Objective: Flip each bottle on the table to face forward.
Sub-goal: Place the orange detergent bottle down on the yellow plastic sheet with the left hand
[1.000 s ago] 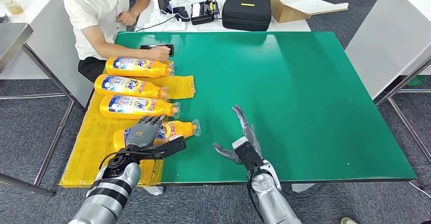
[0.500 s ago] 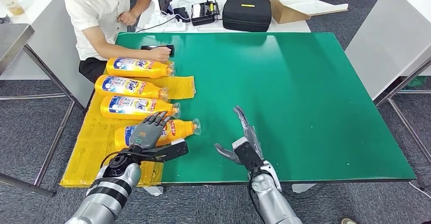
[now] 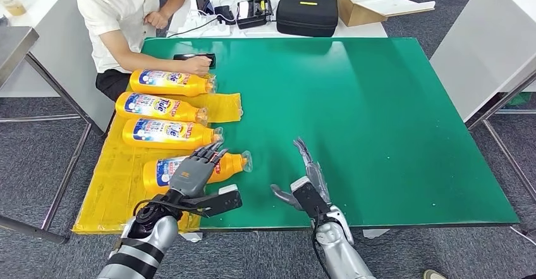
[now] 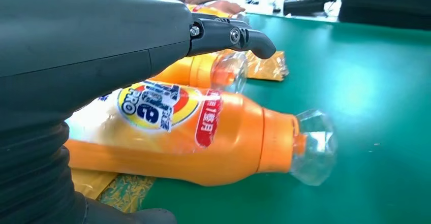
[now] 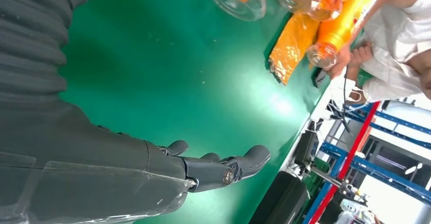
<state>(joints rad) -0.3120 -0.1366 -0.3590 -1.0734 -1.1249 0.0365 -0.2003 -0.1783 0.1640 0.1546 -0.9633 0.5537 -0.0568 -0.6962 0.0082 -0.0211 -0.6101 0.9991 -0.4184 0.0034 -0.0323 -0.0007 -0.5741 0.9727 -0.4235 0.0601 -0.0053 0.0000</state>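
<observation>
The left hand (image 3: 193, 173), fingers straight and spread, hovers flat over the nearest yellow plastic detergent bottle (image 3: 218, 164) and holds nothing; that bottle lies on its side just beneath the palm, its clear cap (image 4: 312, 145) pointing toward the right hand (image 3: 308, 184). The right hand hovers open-palmed above the green table (image 3: 379, 121), well apart from the bottle. Beyond the left hand's fingertips, three more yellow bottles (image 3: 165, 133) lie in a row on a yellow sheet (image 3: 117, 184). Past them, a seated person's hand (image 3: 200, 66) rests beside the farthest bottle.
</observation>
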